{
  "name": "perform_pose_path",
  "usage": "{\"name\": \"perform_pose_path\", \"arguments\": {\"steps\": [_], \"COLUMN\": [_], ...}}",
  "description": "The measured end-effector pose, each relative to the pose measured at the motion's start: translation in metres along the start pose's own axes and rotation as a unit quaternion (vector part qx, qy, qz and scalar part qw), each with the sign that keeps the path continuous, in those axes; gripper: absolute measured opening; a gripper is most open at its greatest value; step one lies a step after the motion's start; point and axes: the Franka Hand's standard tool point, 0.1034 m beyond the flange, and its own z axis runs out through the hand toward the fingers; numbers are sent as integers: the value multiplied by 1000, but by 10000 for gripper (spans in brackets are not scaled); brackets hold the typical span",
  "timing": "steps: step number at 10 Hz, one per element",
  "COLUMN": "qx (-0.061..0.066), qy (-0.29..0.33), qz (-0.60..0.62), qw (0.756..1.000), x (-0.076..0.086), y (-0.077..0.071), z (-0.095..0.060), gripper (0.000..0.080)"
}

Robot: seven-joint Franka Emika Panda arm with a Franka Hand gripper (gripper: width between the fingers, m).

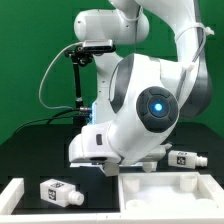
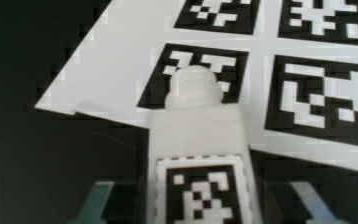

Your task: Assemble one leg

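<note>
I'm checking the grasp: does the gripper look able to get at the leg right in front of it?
Likely yes: the gripper straddles the leg, its fingers closed on it from either side.

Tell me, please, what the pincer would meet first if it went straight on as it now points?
Probably the marker board: the leg sitting in the pincer aims its stub there, though depth is unclear.
</note>
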Motion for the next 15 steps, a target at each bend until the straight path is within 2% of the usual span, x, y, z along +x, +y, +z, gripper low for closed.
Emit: {"name": "perform_pose_path", "arguments": {"steps": [1,2,3,4,5,6,7,8,9,10,11,12,13,15], "qx": [25,37,37,20,-7,-2,-6,-3,2,14,43,72,81,69], "qy": [12,42,70,118,163,183,228,270,314,346,386,423,438,500], "qz": [2,8,9,8,-3,-4,-3,12,29,42,77,88,92,96], "qw": [1000,998,997,993,987,983,974,963,949,937,918,899,891,858], "x": [-16,-22,-28,-25,-16,-18,-14,-12,-9,-4,4,7,6,12], "y": [7,13,13,13,14,12,14,10,-12,-30,-43,-46,-38,-37], "z": [-32,-57,-81,-101,-91,-85,-92,-99,-123,-147,-173,-192,-195,-198], "gripper": [284,284,284,284,284,284,284,284,284,284,284,285,285,285]}}
